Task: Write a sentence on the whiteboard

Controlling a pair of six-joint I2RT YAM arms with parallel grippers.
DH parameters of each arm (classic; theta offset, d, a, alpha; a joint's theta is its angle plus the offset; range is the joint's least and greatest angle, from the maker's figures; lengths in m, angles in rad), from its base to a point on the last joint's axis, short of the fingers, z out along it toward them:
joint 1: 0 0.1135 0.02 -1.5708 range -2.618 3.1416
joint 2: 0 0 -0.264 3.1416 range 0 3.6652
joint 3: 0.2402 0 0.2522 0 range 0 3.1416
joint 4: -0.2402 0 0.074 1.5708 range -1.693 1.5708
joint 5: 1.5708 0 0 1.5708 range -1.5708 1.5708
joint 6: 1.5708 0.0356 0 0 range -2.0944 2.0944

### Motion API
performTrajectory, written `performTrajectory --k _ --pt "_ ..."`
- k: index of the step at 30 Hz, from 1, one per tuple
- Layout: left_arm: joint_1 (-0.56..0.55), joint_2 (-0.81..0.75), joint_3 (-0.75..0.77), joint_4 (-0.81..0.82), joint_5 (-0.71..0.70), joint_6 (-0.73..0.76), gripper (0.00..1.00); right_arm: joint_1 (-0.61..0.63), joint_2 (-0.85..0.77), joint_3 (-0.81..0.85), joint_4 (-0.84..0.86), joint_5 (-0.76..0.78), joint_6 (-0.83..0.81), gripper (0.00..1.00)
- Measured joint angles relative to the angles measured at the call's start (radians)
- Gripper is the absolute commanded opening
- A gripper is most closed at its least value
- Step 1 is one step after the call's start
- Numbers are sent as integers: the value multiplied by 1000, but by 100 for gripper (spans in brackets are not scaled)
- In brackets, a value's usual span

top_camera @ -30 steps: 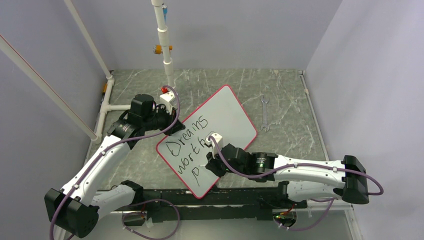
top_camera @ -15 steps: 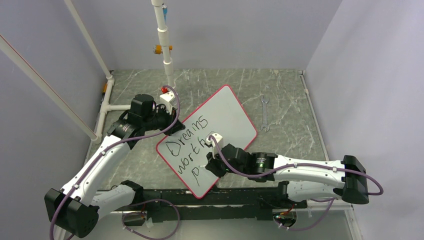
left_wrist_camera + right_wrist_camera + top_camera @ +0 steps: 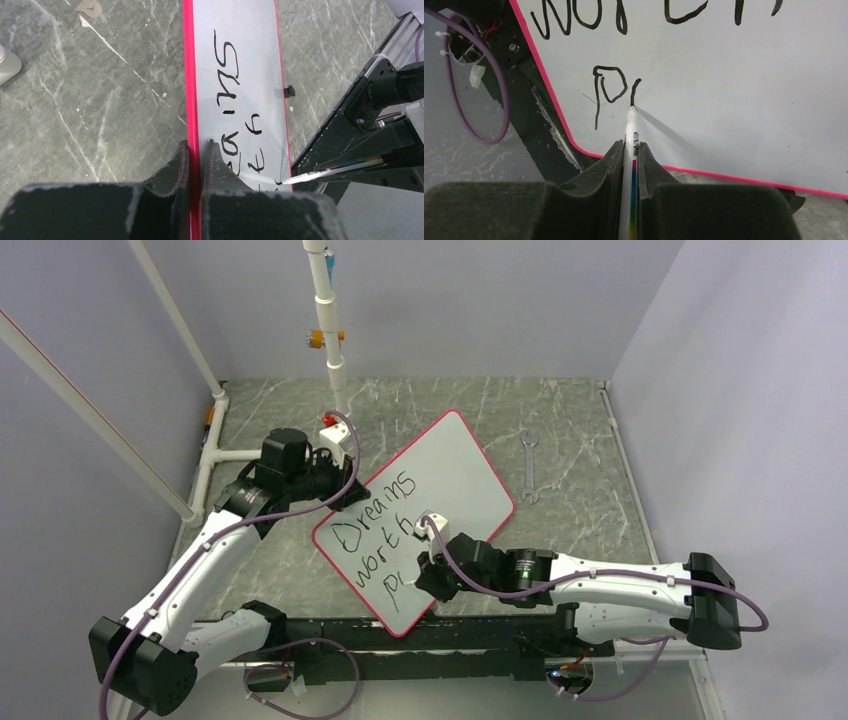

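The whiteboard [image 3: 445, 465] lies tilted on the table, white with a red rim. The sentence [image 3: 372, 532] reads "Dreams worth" with a "p" and one short stroke on the third line; those show in the right wrist view [image 3: 606, 92]. My left gripper [image 3: 196, 150] is shut on the whiteboard's red rim [image 3: 189, 100] at its left edge. My right gripper [image 3: 630, 147] is shut on a white marker [image 3: 630, 145] with a rainbow stripe, its tip touching the board at the foot of the short stroke. The tip also shows in the left wrist view [image 3: 300, 178].
A metal wrench [image 3: 528, 466] lies right of the board. White pipe posts [image 3: 330, 330] stand at the back and left. A black rail [image 3: 480, 640] runs along the near edge under the board's lower corner. A small black cap [image 3: 288, 91] lies by the board's edge.
My right gripper has shifted slightly toward the near edge with the marker, and a new short stroke stands after the "p". The left arm and the board have not moved.
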Motion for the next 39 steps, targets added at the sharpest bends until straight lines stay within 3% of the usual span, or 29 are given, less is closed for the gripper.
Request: performTrajectory --k 39 --pt "-1 0 0 2 -1 0 0 -16 48 111 -96 156 3 0"
